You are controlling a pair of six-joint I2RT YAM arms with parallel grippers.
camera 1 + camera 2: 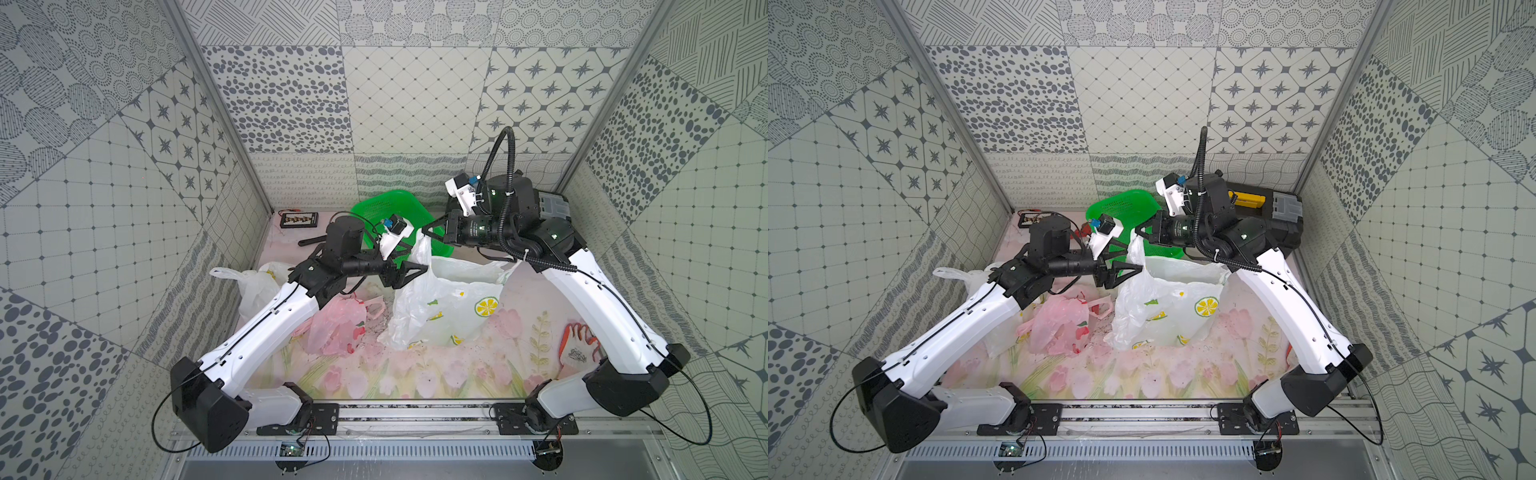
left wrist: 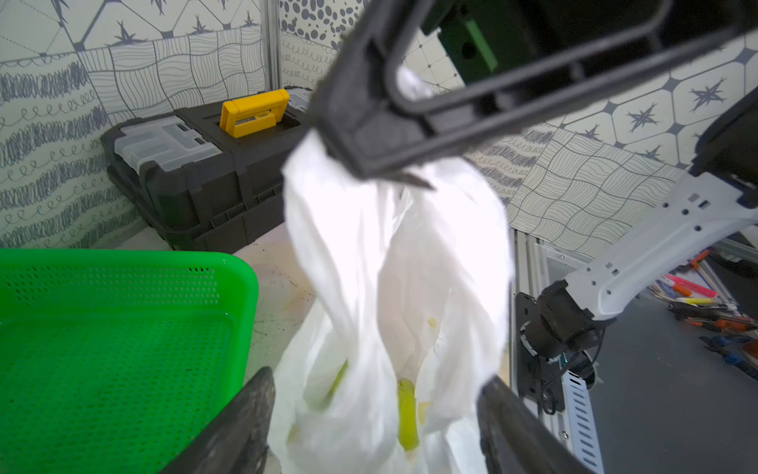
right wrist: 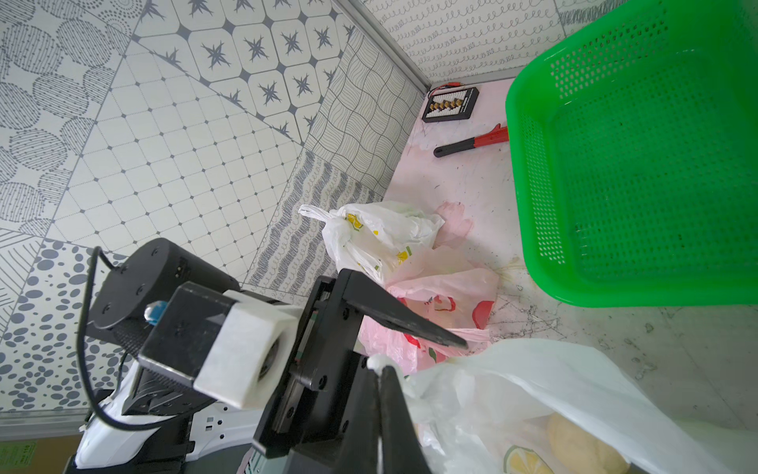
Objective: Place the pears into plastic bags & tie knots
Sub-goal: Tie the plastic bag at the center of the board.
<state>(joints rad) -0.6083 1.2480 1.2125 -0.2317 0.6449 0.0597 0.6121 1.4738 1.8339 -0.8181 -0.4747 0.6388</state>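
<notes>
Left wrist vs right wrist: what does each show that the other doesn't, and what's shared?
Left wrist only: the black toolbox with its yellow handle, and the right tool seen from outside, shut on the bunched handle of the lemon bag.
Right wrist only: a second lemon bag, the pink bag, a small abacus, a red-and-black implement, and a pale pear inside the held bag.
Both: the green basket and the held lemon bag.

Green basket at back, black toolbox near; orange-white glove on floral mat.
</notes>
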